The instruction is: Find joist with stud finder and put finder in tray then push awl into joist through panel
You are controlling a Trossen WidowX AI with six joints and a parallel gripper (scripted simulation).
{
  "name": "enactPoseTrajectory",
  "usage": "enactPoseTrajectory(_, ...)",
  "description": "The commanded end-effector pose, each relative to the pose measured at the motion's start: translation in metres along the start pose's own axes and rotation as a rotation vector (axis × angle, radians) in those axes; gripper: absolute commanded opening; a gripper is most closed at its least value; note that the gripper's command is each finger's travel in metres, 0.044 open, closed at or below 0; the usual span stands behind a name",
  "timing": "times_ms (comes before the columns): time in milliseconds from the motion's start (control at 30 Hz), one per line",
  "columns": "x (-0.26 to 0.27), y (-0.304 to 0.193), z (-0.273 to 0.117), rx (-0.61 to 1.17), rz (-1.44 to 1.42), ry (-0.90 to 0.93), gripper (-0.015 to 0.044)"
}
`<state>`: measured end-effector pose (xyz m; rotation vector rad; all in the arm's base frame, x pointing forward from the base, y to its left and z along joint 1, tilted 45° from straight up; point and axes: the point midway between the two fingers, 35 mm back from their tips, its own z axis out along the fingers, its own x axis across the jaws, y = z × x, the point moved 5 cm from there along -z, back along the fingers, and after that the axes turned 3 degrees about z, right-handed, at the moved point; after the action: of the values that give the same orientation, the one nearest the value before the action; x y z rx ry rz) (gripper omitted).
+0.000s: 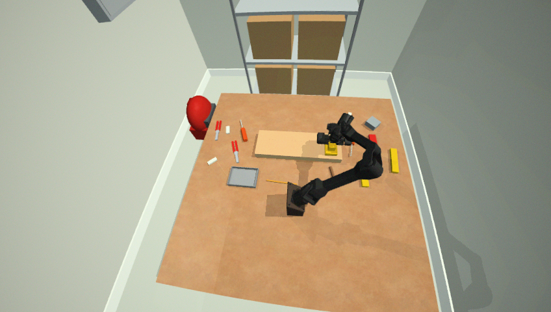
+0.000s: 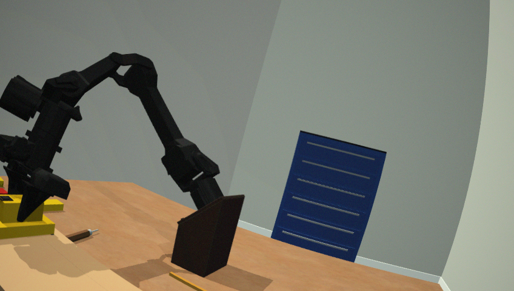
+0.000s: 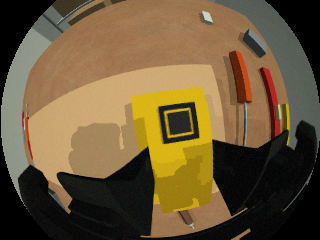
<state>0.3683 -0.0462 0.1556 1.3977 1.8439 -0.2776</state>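
Now the yellow, blocky stud finder sits on the pale, flat wood panel, at the end toward the desk's right edge. The black pincer grips its upright block. To search well, I think it should slide slowly, flat and level, and not tip off the end. Nearer the desk's front edge lies the awl, with a brown handle. The shallow gray tray waits toward the left edge.

Soft, even light, muted shadows across the tabletop, wrist view fisheye-curved, black-cornered.
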Motion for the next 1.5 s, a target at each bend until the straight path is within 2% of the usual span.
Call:
enactPoseTrajectory(0,-0.005,0.000,0.000,0.004,0.010,-0.012,0.0000)
enactPoseTrajectory(367,0.000,0.003,-0.005,0.001,0.002,0.000,0.0000)
enactPoseTrajectory(833,-0.002,0.027,-0.090,0.005,0.010,-0.006,0.0000)
enactPoseTrajectory(1067,-0.001,0.028,-0.095,0.004,0.007,-0.005,0.0000)
enactPoseTrajectory(1200,0.020,0.034,-0.095,-0.005,-0.045,0.029,0.0000)
enactPoseTrajectory(1467,0.095,0.048,-0.097,-0.032,-0.230,0.136,0.0000)
